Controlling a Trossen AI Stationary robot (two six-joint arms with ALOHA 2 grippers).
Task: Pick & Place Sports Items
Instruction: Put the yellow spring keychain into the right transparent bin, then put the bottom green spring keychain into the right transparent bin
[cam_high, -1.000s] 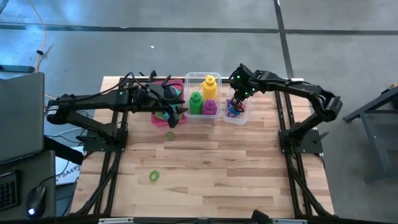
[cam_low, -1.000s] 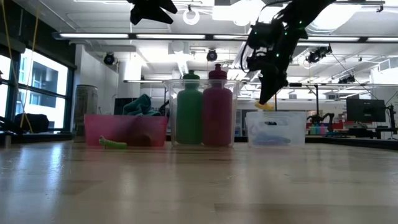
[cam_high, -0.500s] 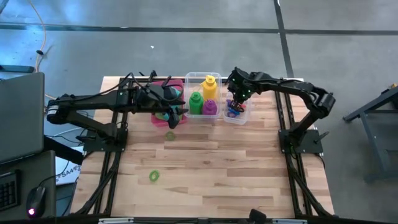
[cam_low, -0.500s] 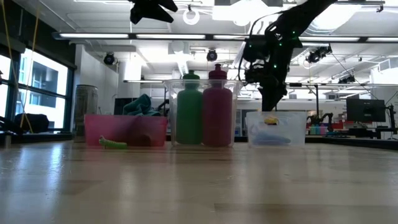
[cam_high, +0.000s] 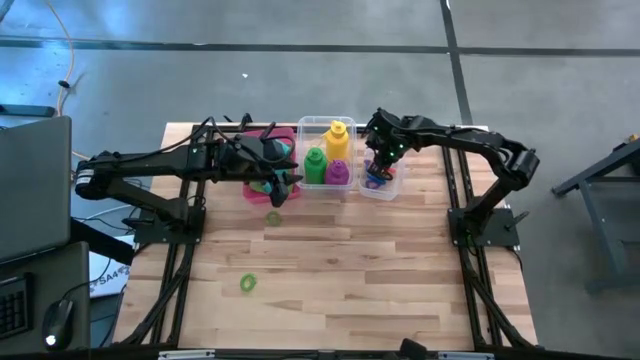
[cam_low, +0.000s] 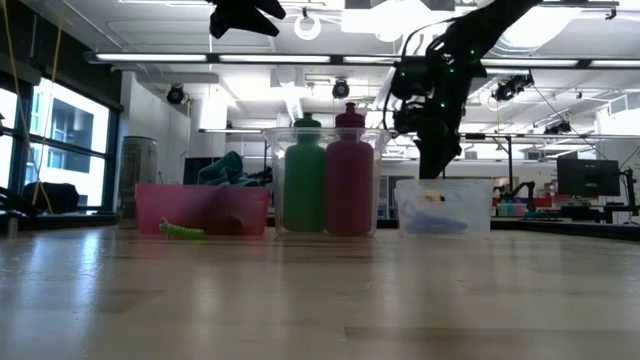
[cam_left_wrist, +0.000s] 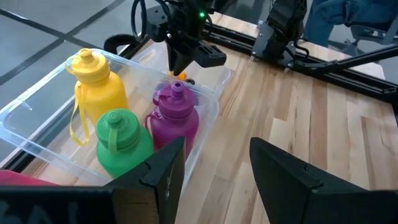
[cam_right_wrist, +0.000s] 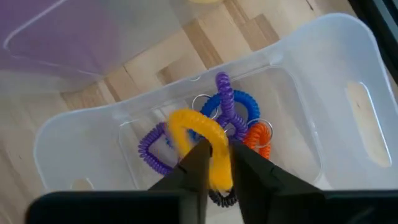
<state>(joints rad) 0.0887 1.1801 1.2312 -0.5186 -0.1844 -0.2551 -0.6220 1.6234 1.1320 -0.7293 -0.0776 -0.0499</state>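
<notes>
I am holding my right gripper (cam_right_wrist: 214, 171) directly over the small clear bin (cam_right_wrist: 348, 81), fingers only slightly parted, with a yellow coiled ring (cam_right_wrist: 198, 134) sitting between their tips. Whether I am gripping it or it is already slipping free, I cannot tell.

Risk: the ring is springy and rubbery. If it is clinging to a finger pad as I am parting them, it may ride up with me on withdrawal, or flick sideways over the bin's low wall onto the wood. It may also snag the purple ring (cam_right_wrist: 152, 149), blue ring (cam_right_wrist: 239, 102) and orange ring (cam_right_wrist: 261, 134) tangled beneath and drag them along.

My left gripper (cam_left_wrist: 214, 165) is hanging about half open and empty, above the table near the larger clear bin (cam_left_wrist: 37, 112).

Materials: both bins are thin, glossy translucent plastic with rounded corners. The green bottle (cam_left_wrist: 121, 140), purple bottle (cam_left_wrist: 177, 115) and yellow bottle (cam_left_wrist: 93, 81) are standing upright together, smooth, squat, with capped spouts. Another green ring (cam_high: 248, 284) is lying alone on the slatted wooden table (cam_high: 350, 270), well apart from the bins.
</notes>
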